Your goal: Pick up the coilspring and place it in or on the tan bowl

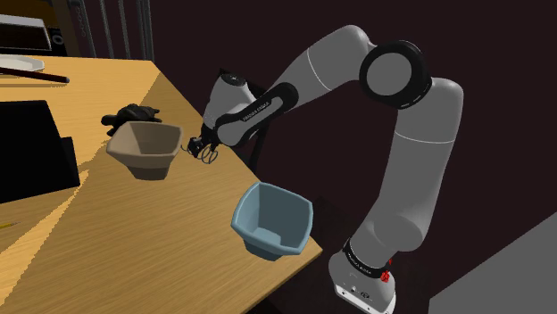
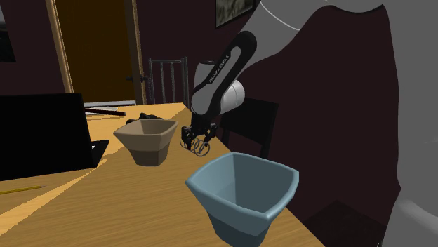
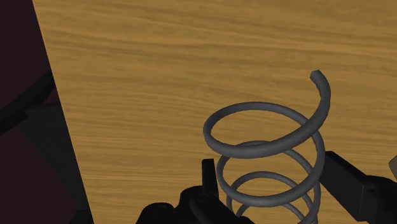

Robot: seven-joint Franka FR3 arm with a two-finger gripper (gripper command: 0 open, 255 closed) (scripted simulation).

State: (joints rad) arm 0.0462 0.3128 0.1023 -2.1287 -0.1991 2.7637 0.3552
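Pinching the spring, your gripper holds it low over the worktop; the tan bowl sits just beside it, toward the shoulder view's left, so lift and carry it that way.

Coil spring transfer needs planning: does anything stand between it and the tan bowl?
Nothing visible does. The coil spring, clasped in the end effector, is close beside the tan bowl, with just bare wooden table between them. The blue bowl stands off that path.
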